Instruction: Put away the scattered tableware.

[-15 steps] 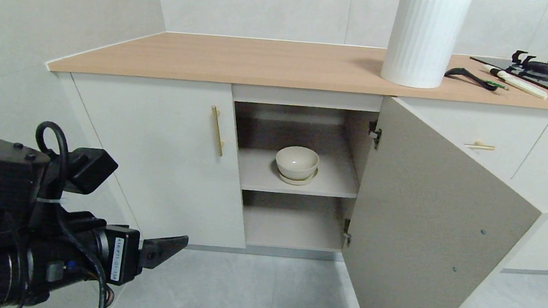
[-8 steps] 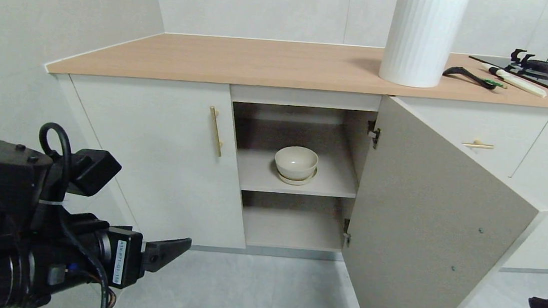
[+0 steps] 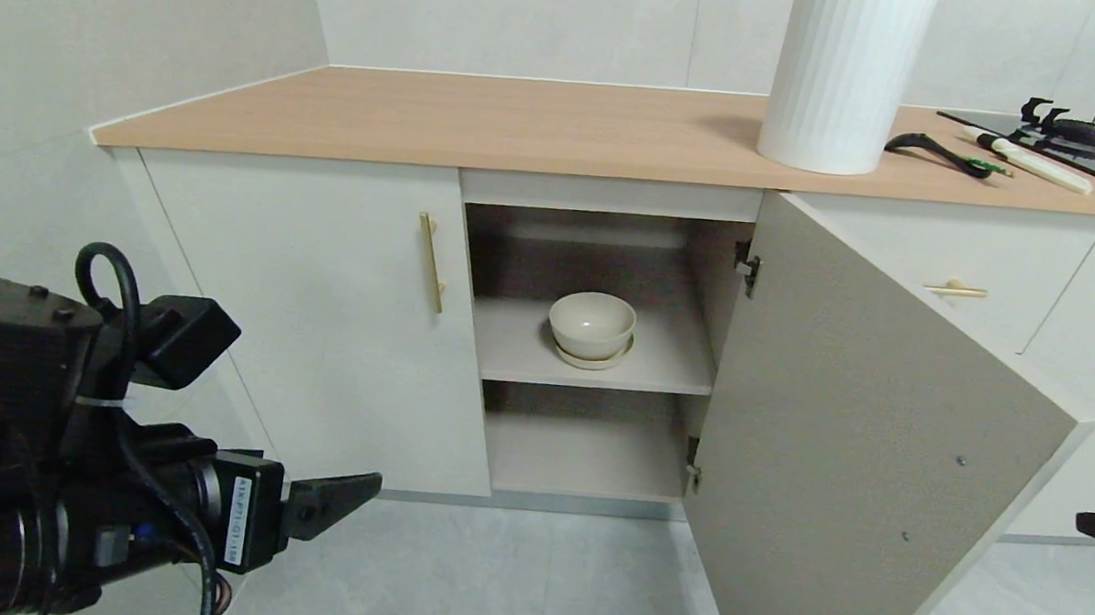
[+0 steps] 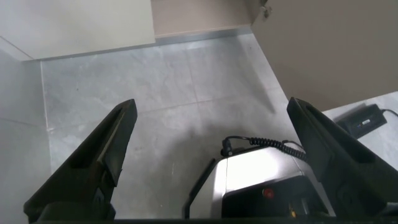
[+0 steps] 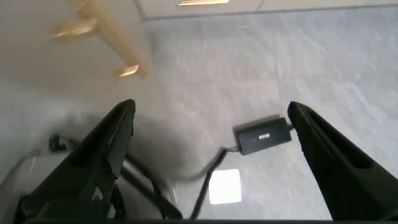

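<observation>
- Tiled kitchen corner, wooden bench [image 3: 525, 125] over white cabinets
- Bowl [image 3: 592, 324] sits on a plate [image 3: 593, 361] on the upper shelf [image 3: 668, 359] of the open cabinet, door [image 3: 857, 428] swung wide
- Left claw [image 4: 211, 104] low over floor, spread wide, empty
- Right claw [image 5: 211, 106] likewise wide apart, empty
- White ribbed canister [image 3: 850, 70] on bench

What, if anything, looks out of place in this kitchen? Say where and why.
A black utensil and a white utensil lie loose on the countertop by the stove. The cabinet door stands wide open.
</observation>
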Controlling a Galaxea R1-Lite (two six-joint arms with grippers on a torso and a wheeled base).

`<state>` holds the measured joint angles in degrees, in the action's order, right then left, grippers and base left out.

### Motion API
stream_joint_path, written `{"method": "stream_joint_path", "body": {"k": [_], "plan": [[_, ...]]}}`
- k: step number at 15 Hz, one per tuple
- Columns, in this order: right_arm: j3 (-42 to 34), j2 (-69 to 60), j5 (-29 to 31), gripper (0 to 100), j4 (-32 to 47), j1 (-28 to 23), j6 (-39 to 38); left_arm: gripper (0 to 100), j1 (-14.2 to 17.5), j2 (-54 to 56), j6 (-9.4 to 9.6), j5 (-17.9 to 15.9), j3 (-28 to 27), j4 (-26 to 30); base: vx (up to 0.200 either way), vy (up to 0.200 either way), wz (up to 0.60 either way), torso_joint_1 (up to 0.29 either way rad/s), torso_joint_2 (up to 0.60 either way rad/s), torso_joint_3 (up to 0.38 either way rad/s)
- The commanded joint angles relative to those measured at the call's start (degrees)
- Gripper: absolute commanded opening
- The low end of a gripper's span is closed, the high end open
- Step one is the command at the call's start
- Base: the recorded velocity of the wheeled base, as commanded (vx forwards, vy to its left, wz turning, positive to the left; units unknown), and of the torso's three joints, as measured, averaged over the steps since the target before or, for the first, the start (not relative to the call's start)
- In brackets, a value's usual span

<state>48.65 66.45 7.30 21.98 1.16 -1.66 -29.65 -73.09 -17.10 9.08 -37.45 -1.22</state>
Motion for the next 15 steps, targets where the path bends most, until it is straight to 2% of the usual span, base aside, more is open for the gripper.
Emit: {"method": "stream_joint_path", "body": {"k": [1, 7, 12, 15], "plan": [[-0.4, 3.3, 0.1, 100, -2.3, -0.8, -0.8, 100, 0.0, 0.2, -0.04, 0.1, -0.2, 0.0, 0.0, 0.0, 0.0, 0.0, 0.0, 0.0], [-4.4, 6.9, 1.6, 100, -16.8, -1.1, -4.5, 100, 0.0, 0.1, -0.04, 0.1, -0.2, 0.0, 0.0, 0.0, 0.0, 0.0, 0.0, 0.0], [-5.9, 8.6, 1.9, 100, -22.2, -0.3, -6.9, 100, 0.0, 0.1, -0.04, 0.0, -0.2, 0.0, 0.0, 0.0, 0.0, 0.0, 0.0, 0.0], [-7.2, 9.4, 1.9, 100, -25.1, 2.2, -8.5, 100, 0.0, 0.1, -0.04, 0.0, -0.2, 0.0, 0.0, 0.0, 0.0, 0.0, 0.0, 0.0]]}}
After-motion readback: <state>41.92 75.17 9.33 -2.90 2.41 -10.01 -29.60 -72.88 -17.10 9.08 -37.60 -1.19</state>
